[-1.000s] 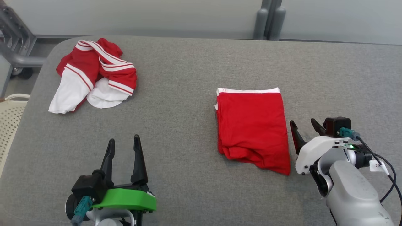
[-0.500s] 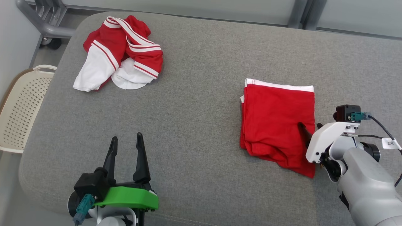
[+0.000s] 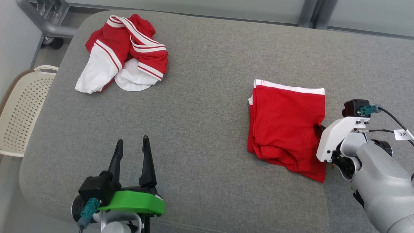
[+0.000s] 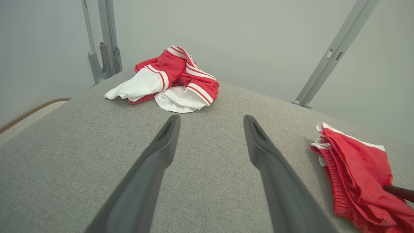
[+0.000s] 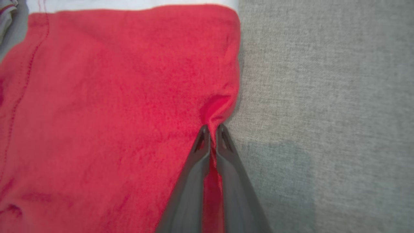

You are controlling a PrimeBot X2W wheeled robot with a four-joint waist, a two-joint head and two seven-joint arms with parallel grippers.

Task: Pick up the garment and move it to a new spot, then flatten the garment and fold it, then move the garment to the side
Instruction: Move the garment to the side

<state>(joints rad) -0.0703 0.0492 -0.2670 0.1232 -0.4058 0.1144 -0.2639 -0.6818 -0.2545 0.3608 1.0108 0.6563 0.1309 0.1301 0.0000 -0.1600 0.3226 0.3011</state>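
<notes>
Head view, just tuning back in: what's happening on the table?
The right tool is shut on the right edge of the folded red cloth garment with a white band, lying on the grey fabric table. The left tool hangs open near the front edge, holding nothing. A crumpled red-and-white striped garment sits at the far left.

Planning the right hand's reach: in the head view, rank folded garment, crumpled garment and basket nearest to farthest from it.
1. Folded garment: pinched by the right hand at its right edge.
2. Crumpled garment: far left on the table.
3. Basket: off the table's left edge.
</notes>
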